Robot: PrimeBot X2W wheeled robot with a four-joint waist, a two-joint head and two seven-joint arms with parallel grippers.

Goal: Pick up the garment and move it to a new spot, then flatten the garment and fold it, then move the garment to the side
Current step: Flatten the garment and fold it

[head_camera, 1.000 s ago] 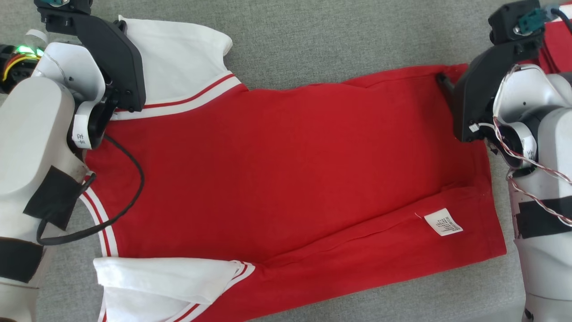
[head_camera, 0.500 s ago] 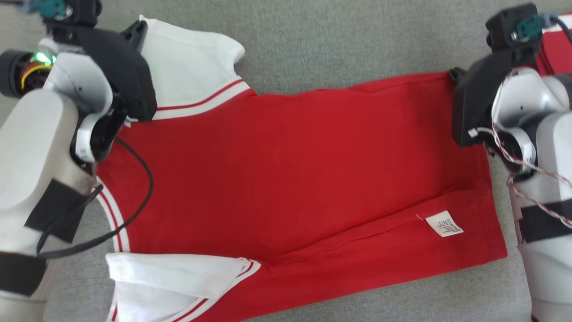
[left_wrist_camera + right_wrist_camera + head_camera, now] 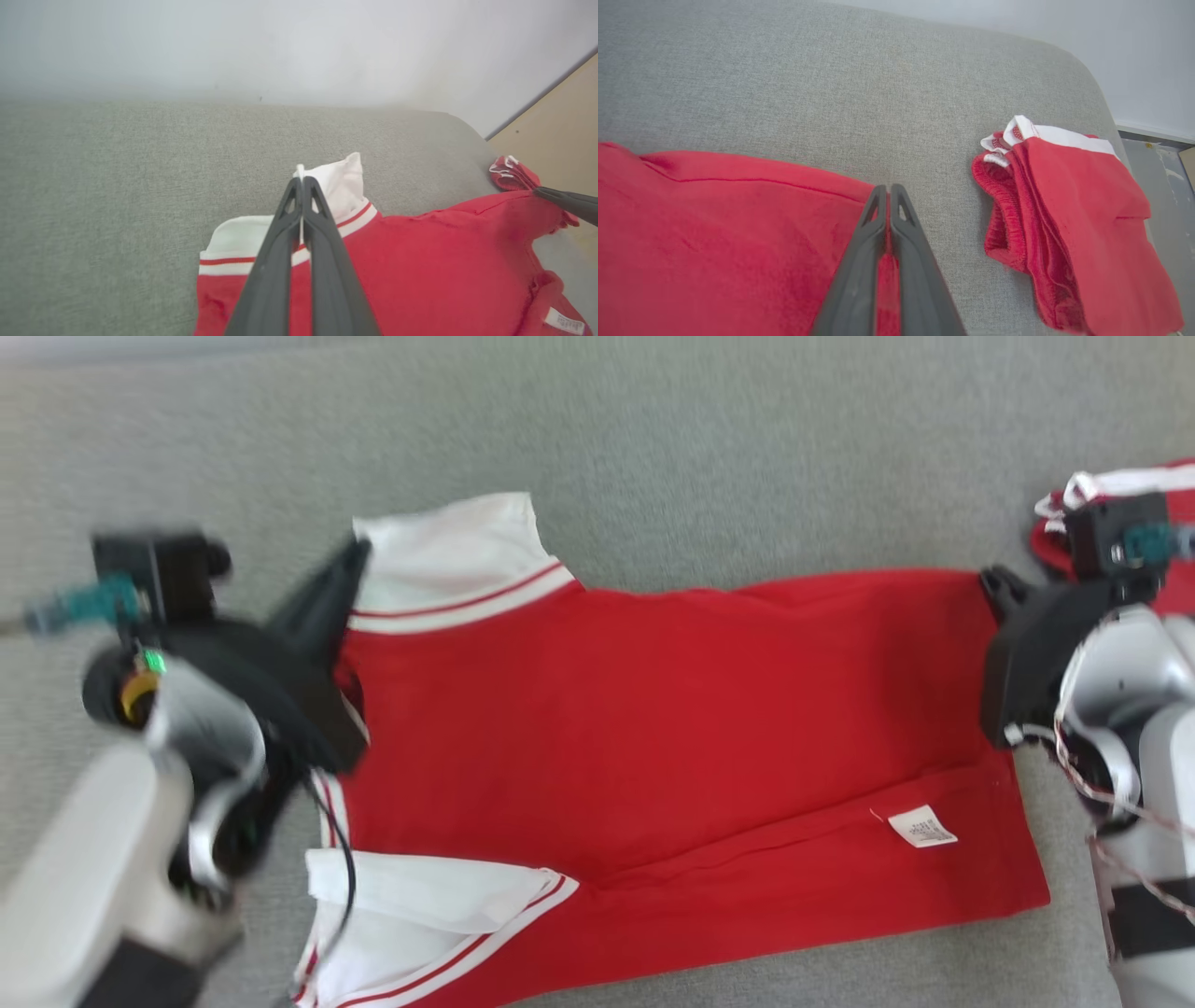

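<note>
Since a second ago my head camera has tipped, and my left arm has drawn the far edge toward me. The left gripper (image 3: 301,181) is clamped on the white sleeve (image 3: 343,184), and the right gripper (image 3: 888,191) on the hem corner (image 3: 971,581) of the red shirt (image 3: 653,728), which is spread mid-way across the grey cushion (image 3: 653,439). It looks like soft, light, floppy knit, so I'd grip the edges and keep it taut. A folded red garment (image 3: 1073,200) lies near the cushion's right edge.

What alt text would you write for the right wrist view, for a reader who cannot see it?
The shut right gripper pinches the edge of a red garment lying on a grey cushion. A second, folded red-and-white garment lies apart on the view's right.
</note>
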